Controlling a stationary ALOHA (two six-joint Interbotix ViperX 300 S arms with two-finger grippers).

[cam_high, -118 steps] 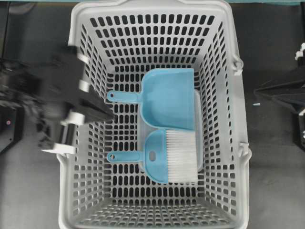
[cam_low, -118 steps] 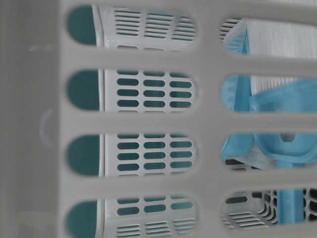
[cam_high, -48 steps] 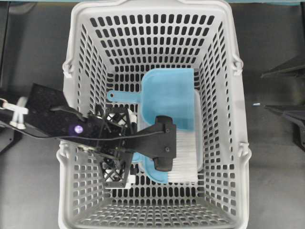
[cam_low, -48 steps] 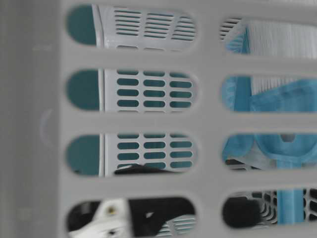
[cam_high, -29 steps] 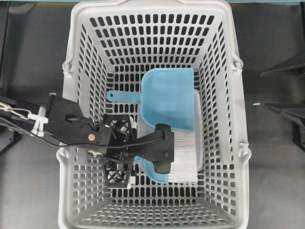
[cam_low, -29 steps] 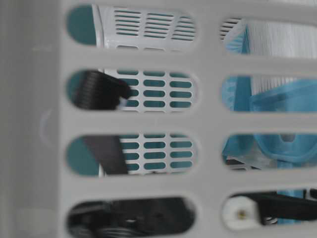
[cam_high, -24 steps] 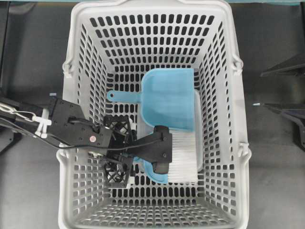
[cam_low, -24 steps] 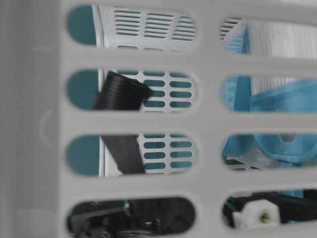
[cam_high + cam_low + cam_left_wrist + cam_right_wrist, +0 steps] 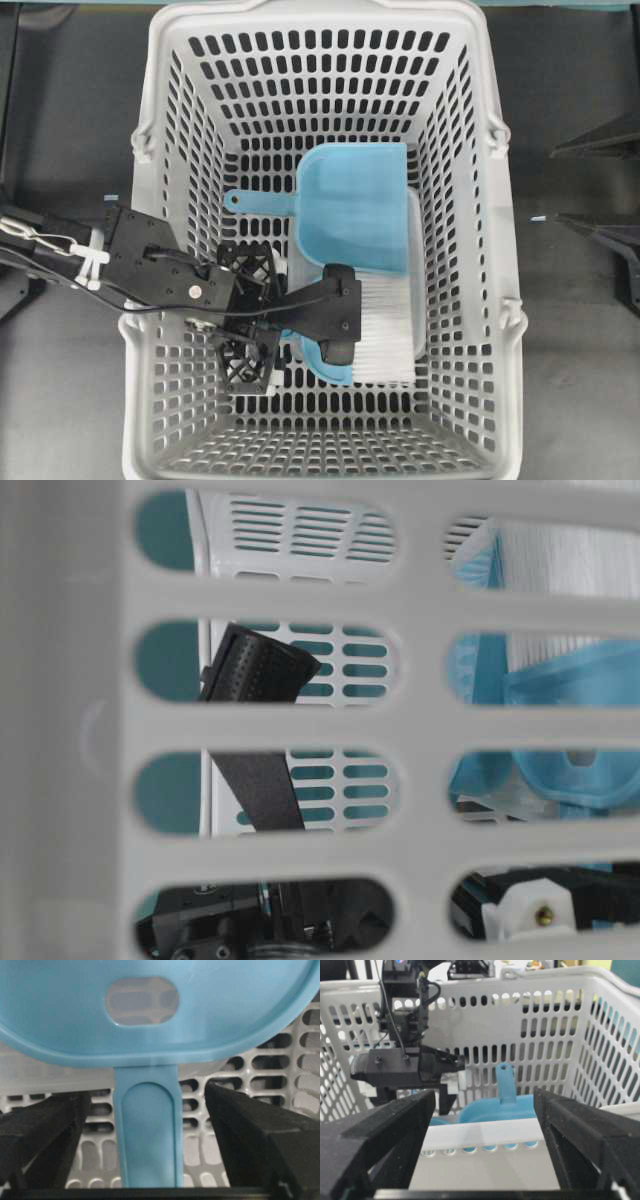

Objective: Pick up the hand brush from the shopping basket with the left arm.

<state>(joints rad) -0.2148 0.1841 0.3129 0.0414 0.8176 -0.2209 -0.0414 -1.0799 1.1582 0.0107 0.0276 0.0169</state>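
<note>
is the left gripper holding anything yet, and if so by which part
Nothing yet. The left gripper is open, its fingers on either side of the hand brush handle with gaps showing. The right gripper is open and empty.

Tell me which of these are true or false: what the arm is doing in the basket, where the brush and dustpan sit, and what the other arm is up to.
1. The left gripper straddles the hand brush handle with gaps either side. True.
2. The brush is already lifted clear of the shopping basket. False: it lies on the basket floor.
3. The dustpan lies beside the brush, inside the basket. True.
4. The right gripper holds the dustpan. False: it is open, outside the basket, holding nothing.
5. The brush's bristles are black. False: they are white.
</note>
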